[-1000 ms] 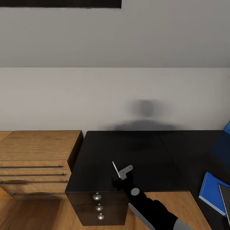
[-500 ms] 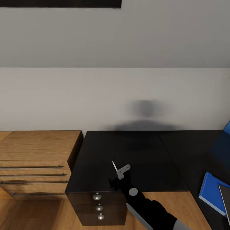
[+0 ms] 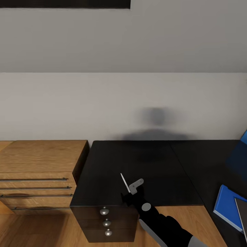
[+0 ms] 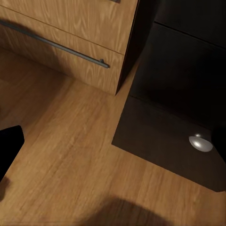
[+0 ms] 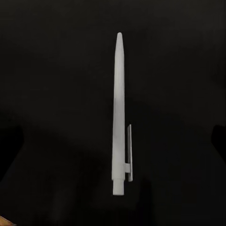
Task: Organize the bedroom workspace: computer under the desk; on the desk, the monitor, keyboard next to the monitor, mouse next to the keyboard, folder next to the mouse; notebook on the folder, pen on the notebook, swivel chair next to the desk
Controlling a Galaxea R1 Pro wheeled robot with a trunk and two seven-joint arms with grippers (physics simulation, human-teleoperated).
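While the right end effector (image 3: 132,192) hovers, the pen (image 5: 119,117) lies centred beneath it.

No text, label, brand, number or sign can be read on anything here.

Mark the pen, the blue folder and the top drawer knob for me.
pen (image 5: 117,113): right wrist view, mid barrel.
blue folder (image 3: 227,205): head view, bare cover left of the dark notebook.
top drawer knob (image 3: 104,211): head view, centre of the silver dome.
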